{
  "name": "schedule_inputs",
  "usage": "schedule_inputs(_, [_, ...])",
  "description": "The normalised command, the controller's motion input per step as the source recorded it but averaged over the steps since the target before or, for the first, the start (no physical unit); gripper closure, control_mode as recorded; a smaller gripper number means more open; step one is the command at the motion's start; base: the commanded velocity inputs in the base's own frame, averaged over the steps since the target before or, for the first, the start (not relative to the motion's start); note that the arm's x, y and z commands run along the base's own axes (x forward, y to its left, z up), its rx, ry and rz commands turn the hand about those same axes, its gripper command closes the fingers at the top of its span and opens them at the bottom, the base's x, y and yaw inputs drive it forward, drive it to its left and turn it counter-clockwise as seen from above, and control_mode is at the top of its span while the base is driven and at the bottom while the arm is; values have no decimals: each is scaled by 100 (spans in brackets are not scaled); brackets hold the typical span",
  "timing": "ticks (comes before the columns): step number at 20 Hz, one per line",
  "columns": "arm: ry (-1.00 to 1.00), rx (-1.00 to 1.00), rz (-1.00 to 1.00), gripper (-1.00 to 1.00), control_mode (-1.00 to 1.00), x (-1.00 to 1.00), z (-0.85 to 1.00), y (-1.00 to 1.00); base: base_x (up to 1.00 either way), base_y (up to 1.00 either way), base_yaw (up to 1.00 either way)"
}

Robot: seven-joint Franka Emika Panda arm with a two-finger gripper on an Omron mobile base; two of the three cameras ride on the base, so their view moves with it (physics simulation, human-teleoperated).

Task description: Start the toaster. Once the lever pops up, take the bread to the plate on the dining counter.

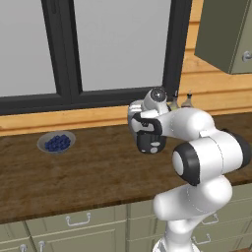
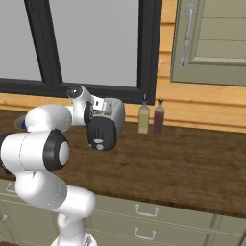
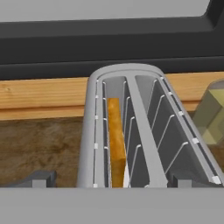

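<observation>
A: Toaster (image 3: 127, 131) position: where does it stand on the worktop (image 1: 88, 167)?

B: Toaster sits on the dark wooden worktop near the back wall, under the window (image 1: 98, 44). In the right base view its black end panel (image 2: 102, 134) faces the camera, with a pale tab and a round dial low on it. An olive bottle (image 2: 143, 117) and a dark red bottle (image 2: 158, 119) stand just beside it, to its right in that view.

A: And the bread (image 3: 116, 144)?

B: Bread stands on edge in the left-hand slot of the hand view, sunk between the wire guides; the other slot holds nothing.

A: How does the pincer (image 3: 111, 183) relate to it?

B: Pincer hangs directly above the toaster's top, looking down along the slots. Its two dark fingertips (image 3: 38, 179) stand wide apart, one outside the toaster's left side, one over its empty right-hand slot, gripping nothing. Whether they touch the casing cannot be told.

A: Other items?

B: A small grey bowl of blue berries (image 1: 57, 142) rests well apart, further left along the worktop.
</observation>
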Motion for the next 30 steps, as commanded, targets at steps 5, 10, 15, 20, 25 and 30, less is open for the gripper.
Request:
schedule_inputs(5, [0,0,0,-100,-100,0,0,0,0,0,0])
schedule_inputs(10, [0,0,0,-100,-100,0,0,0,0,0,0])
schedule_inputs(15, [0,0,0,-100,-100,0,0,0,0,0,0])
schedule_inputs(20, [0,0,0,-100,-100,0,0,0,0,0,0])
schedule_inputs(25, [0,0,0,-100,-100,0,0,0,0,0,0])
schedule_inputs(30, [0,0,0,-100,-100,0,0,0,0,0,0])
